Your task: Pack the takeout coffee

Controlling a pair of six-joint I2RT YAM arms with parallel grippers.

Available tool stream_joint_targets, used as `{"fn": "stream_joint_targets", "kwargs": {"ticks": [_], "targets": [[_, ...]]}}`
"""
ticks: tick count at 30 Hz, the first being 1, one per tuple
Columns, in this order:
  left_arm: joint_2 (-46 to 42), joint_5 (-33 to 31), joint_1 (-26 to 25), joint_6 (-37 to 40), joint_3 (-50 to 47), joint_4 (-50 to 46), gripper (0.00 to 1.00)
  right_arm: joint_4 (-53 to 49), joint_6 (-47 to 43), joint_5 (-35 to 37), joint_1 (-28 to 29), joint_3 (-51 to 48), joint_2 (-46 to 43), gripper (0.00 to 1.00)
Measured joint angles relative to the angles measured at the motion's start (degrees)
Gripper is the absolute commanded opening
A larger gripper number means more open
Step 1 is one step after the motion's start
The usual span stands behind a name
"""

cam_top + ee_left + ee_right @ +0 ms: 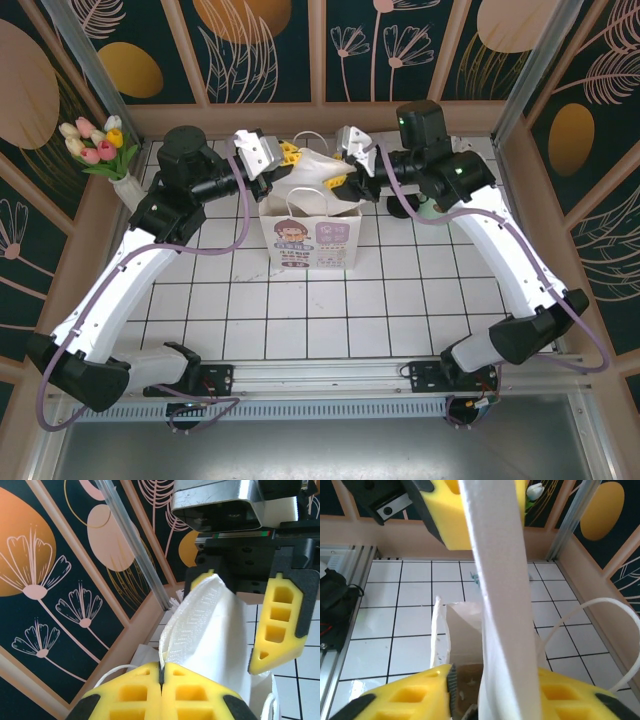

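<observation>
White paper bag (310, 240) upright mid-table, mouth open. Left gripper (161, 677) pinching edge of separate white thing above bag tight. Right gripper (495, 697) narrow around same white thing, clamp unclear. Bag interior shadowed; takeout coffee's place: cannot tell.

A robot test cell dressed as a café corner is shown. A left arm (130, 270) and a right arm (510, 255) are bolted to an aluminium rail (320, 372) at the edge of a white-tiled table (400, 300). The table is boxed in by metal posts (80, 50) and wood-framed panels (250, 50) painted with gold and pink flowers. Tulips (93, 140) are set in one corner, and a printed bag (310, 240) is stood on the tiles.
</observation>
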Motion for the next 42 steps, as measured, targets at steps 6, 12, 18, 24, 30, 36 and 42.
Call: {"fn": "stream_joint_targets", "kwargs": {"ticks": [6, 12, 18, 24, 30, 36, 42], "targets": [[-3.2, -1.2, -0.2, -2.0, -2.5, 0.9, 0.19, 2.2, 0.1, 3.8, 0.1, -0.2, -0.7, 0.00], [-8.5, -7.6, -0.3, -12.7, -9.0, 7.0, 0.91, -4.4, -1.3, 11.5, 3.2, 7.1, 3.4, 0.00], [-13.9, -29.1, -0.3, -30.9, -10.7, 5.8, 0.98, -14.2, -2.5, 18.3, 4.0, 16.7, 8.5, 0.00], [-18.0, -54.1, -0.2, -48.1, -8.9, -4.8, 0.98, -23.3, -2.7, 21.9, 4.0, 28.2, 15.1, 0.00], [-19.5, -66.1, -0.2, -58.1, -10.6, -11.8, 0.98, -30.9, -4.0, 20.8, 5.3, 32.7, 20.9, 0.00], [-16.1, -71.1, -0.2, -63.2, -13.2, -14.6, 0.98, -34.6, -6.1, 17.3, 5.7, 32.6, 21.0, 0.00], [-10.1, -71.8, -0.2, -66.0, -14.5, -14.6, 0.98, -36.1, -5.3, 12.8, 6.1, 34.4, 20.2, 0.00]]}}
